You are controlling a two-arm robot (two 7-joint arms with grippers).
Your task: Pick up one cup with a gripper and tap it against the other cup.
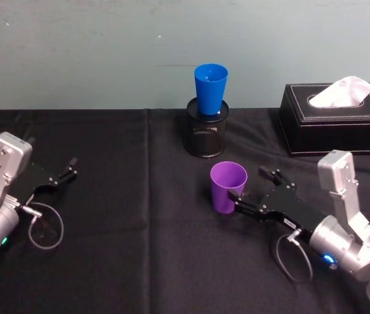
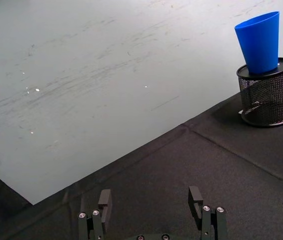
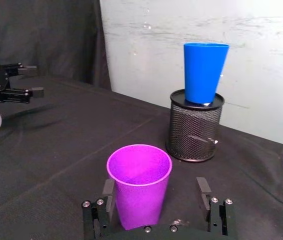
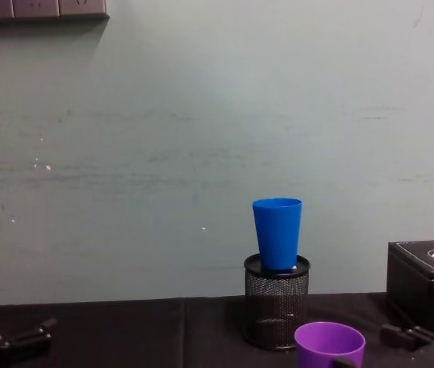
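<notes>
- Two bounds on the room for moving: pale wall [image 1: 106,52] along the far edge of the black tablecloth [image 1: 139,261], and black tissue box [image 1: 335,121] at far right, near the right arm.
- Wide bare cloth between the two arms, and to the left of centre.
- Open gap of cloth between the purple cup [image 1: 228,186] and the mesh holder [image 1: 206,134].
- Cups, two. Purple cup upright on the cloth near centre. Blue cup [image 1: 210,88] upright on top of the mesh holder, farther back by the wall, higher than the purple one and well apart from it.
- Mesh holder, one; tissue box, one, with white tissue poking out.
- Grippers, two.
- Right gripper [image 1: 248,186]: low over the cloth, fingers spread, purple cup standing between them. One finger just beside the cup's wall, contact impossible to tell; the other clear of it. No clamp.
- Left gripper [image 1: 64,171]: low near the table's left side, fingers spread, nothing between them, well apart from both cups.
</notes>
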